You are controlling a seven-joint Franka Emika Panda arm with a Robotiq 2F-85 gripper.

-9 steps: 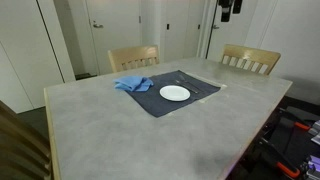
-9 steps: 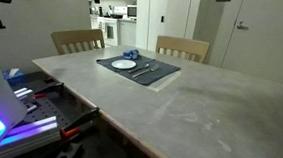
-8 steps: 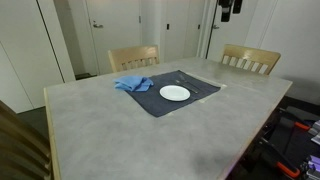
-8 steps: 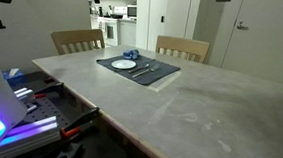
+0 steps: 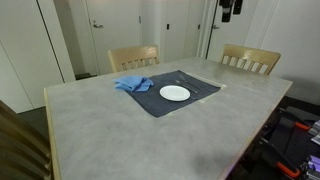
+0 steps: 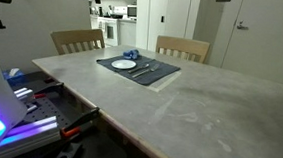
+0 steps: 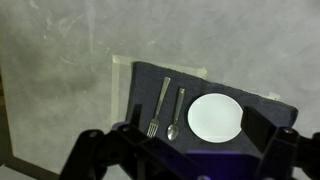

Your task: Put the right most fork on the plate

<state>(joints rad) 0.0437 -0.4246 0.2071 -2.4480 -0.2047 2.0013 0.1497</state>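
Overhead, black Robotiq gripper, jaws wide & empty, hung well above slim silver fork, tines nearest, handle pointing away.

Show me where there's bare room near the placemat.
Bare tabletop spreads wide from the placemat to the near edge; the plate is empty too. Crowded: fork and spoon lie close together beside the plate, blue cloth at one placemat corner.

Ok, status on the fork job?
Tool open, empty, high above table. Fork on placemat beside spoon, not yet on plate. Nothing covering fork.
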